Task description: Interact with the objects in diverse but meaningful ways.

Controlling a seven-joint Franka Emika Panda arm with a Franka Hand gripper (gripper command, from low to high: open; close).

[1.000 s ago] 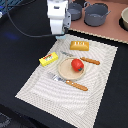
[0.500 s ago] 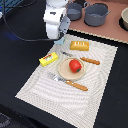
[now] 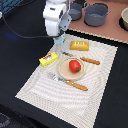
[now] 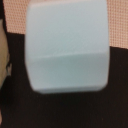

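While clamped on pale blue-white carton [image 3: 60, 38], gripper [image 3: 59, 36] hangs at placemat [image 3: 45, 87] far edge. Red tomato [image 3: 74, 66] on plate [image 3: 62, 71], flanked by knife [image 3: 86, 60] and fork [image 3: 69, 82]; yellow box [image 3: 48, 59], orange slab [image 3: 79, 46] nearby; grey pots [image 3: 96, 14] behind. Wrist view filled by carton [image 4: 67, 47]; fingers unseen there.

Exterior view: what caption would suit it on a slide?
White robot arm's gripper hovers over a striped placemat beside a red round tomato on a plate.
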